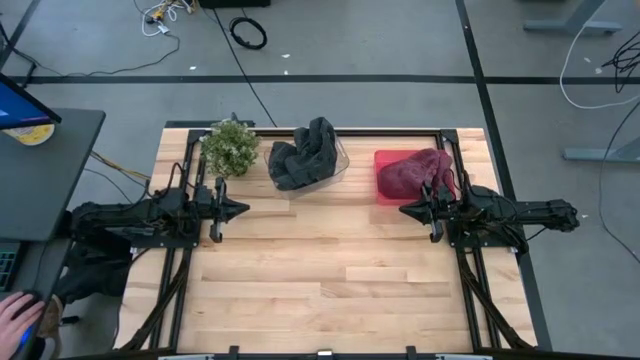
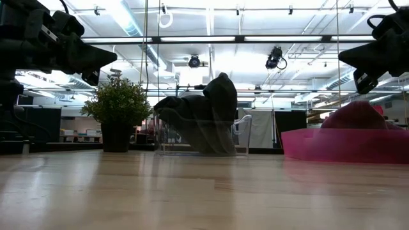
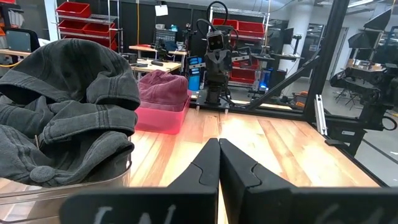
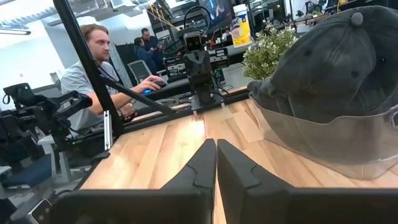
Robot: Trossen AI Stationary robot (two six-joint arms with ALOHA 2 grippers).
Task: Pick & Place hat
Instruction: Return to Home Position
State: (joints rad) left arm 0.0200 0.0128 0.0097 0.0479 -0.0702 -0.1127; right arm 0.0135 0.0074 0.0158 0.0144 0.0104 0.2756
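you were on the return-home step, and it looked all but done: the left gripper point(image 1: 241, 209) and right gripper point(image 1: 405, 210) faced each other tip to tip, well apart, each with its fingers pressed together on nothing. the next move seemed to call only for settling and holding. the black caps point(image 1: 305, 152) lay heaped in the one transparent bin point(image 1: 342, 160), beyond and between both tips; i could not count the heap. one pink bin point(image 1: 384, 188) stood just beyond the right gripper, one plant point(image 1: 230, 147) just beyond the left.
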